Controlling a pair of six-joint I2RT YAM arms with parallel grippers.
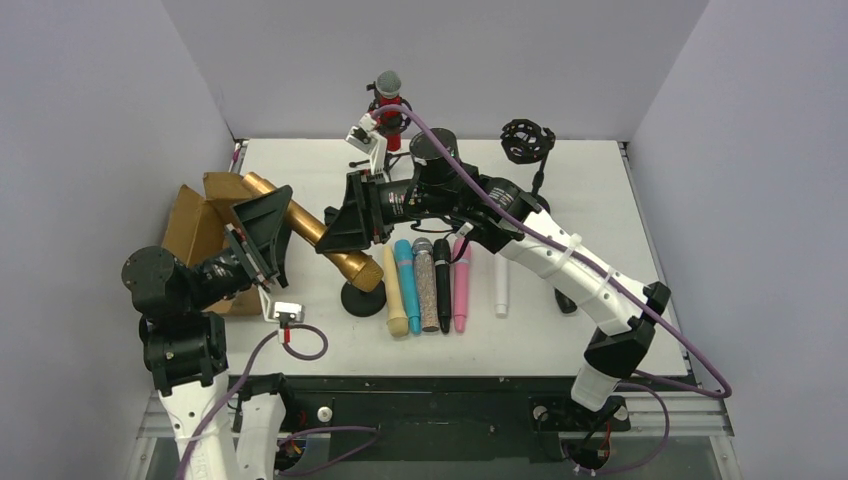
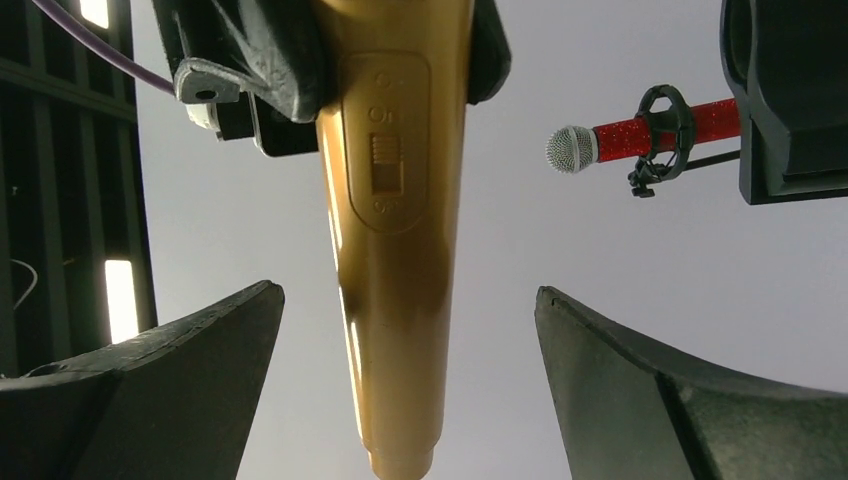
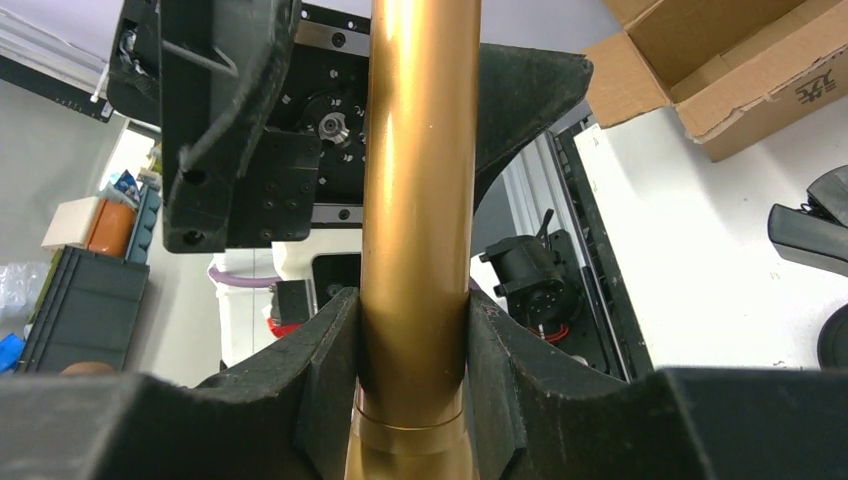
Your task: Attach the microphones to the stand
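The right tool (image 3: 415, 350) is closed part-way on a gold microphone (image 3: 420, 180), its black, ridged fingers (image 3: 320, 370) pressed to both sides of the smooth metallic barrel. The left tool (image 2: 405, 292) stands wide around the narrow tail end of the same microphone, with a clear gap on each side. From above, the gold microphone slants over the left half of the counter (image 1: 600, 220), its thick head end near a round black base (image 1: 362, 298).

Beside that base, six stick-shaped microphones (image 1: 426, 285) lie side by side on the counter: cream, teal, glittery, black, pink and, a little apart, white. At the back, a glittery red microphone (image 1: 388, 100) with a grey mesh head sits upright in a black clip on a stand (image 1: 372, 150). Further right is a second stand with a black cage-like clip (image 1: 527, 140). An open cardboard box (image 1: 195, 225) sits at the left edge.

The counter is flat and white, enclosed by plain pale grey walls.
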